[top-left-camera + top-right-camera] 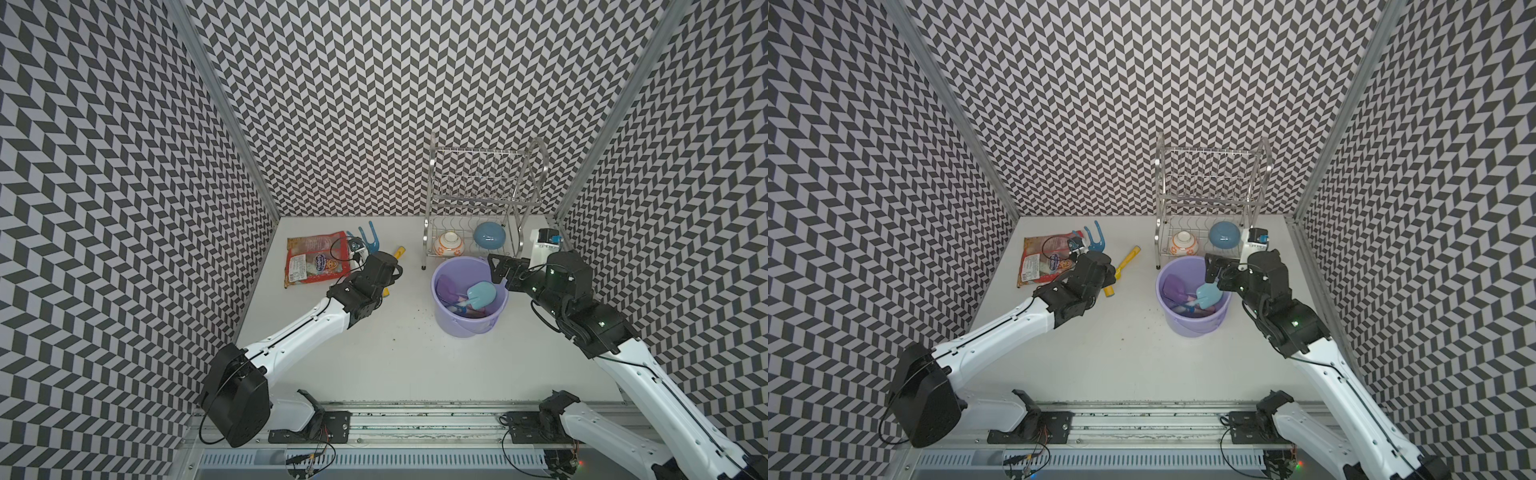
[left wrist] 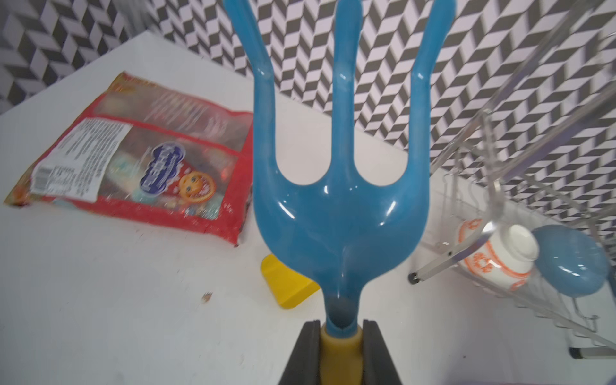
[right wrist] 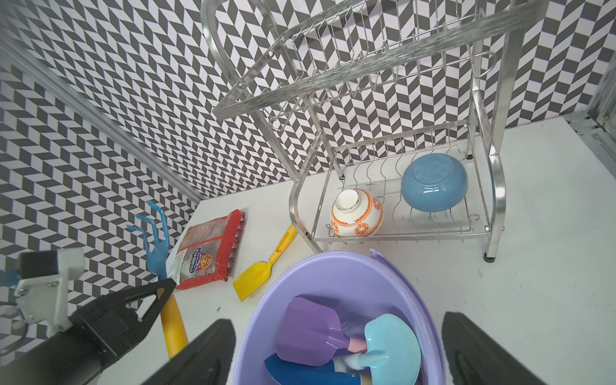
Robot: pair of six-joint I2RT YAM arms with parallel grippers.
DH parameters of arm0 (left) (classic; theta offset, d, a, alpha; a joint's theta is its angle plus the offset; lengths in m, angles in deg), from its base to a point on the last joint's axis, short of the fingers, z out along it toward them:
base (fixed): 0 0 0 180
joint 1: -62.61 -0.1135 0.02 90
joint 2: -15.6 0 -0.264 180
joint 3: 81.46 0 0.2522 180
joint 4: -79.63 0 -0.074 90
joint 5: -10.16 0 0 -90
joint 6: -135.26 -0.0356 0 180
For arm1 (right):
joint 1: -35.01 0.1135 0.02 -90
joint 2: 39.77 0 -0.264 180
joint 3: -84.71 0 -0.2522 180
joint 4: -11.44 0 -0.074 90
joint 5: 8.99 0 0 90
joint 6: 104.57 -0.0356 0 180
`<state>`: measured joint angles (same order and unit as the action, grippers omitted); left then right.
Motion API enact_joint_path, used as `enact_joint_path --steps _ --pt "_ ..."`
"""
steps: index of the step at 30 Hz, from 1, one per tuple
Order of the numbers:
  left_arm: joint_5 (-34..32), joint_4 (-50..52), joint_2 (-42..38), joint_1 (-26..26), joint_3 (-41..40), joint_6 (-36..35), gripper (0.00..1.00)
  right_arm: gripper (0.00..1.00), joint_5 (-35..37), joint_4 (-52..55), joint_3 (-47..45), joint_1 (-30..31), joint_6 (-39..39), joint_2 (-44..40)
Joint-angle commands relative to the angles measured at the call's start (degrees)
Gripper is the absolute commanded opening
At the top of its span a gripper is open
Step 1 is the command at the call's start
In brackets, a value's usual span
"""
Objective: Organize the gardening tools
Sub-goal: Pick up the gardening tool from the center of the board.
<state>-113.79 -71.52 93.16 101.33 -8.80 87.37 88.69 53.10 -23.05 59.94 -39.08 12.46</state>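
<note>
Fork [image 2: 340, 216] held tines-up; yellow scoop [image 3: 256, 276] on table [image 1: 374, 353]; purple scoop [image 3: 310, 330], spade [image 3: 393, 346], trowel [image 3: 300, 370] in bucket [image 3: 333, 270].

A red snack bag [image 1: 316, 259], seemingly cookies, lies left of centre on a white table [image 1: 374, 365], while a lavender bucket [image 1: 461, 326] stands right of centre, just below a wire dish rack [image 1: 478, 183] holding an orange-patterned bowl [image 1: 449, 244] and a blue bowl [image 1: 489, 235].

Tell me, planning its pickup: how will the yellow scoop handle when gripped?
The yellow scoop looks like thin moulded plastic: probably stiff and light. It lies flat with a narrow handle, so it may skid or slip when pinched.
</note>
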Motion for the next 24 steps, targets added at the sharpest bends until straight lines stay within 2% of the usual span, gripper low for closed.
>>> enact_joint_path --steps 1,3,7,9,16,22,24 --pt "1.1 -16.8 -1.7 0.8 1.6 -10.8 0.0 1.0 0.0 -1.3 2.5 -0.1 -0.1 -0.1" --pt "2.8 -22.3 -1.6 1.0 1.3 -14.3 0.0 1.0 0.0 -1.4 2.9 -0.2 0.6 -0.4" --pt "12.2 -35.6 -1.5 1.1 -2.0 -23.1 0.0 1.0 -0.4 -2.3 3.8 -0.3 1.7 -1.5" --pt "18.4 -39.2 -0.8 1.1 -2.5 -27.2 0.0 1.0 -1.0 -2.7 4.5 -0.2 2.1 -1.6" --pt "36.1 -43.0 1.9 1.6 -1.8 -36.2 0.0 0.93 -6.7 -5.4 6.0 -0.3 2.6 -1.7" --pt "44.7 -46.1 2.1 2.7 -3.0 -40.1 0.0 0.87 -13.1 -6.7 8.3 -0.3 3.3 -0.1" --pt "46.2 -46.0 2.6 3.2 -3.0 -40.7 0.0 0.87 -13.1 -6.8 9.9 -0.3 3.3 0.5"
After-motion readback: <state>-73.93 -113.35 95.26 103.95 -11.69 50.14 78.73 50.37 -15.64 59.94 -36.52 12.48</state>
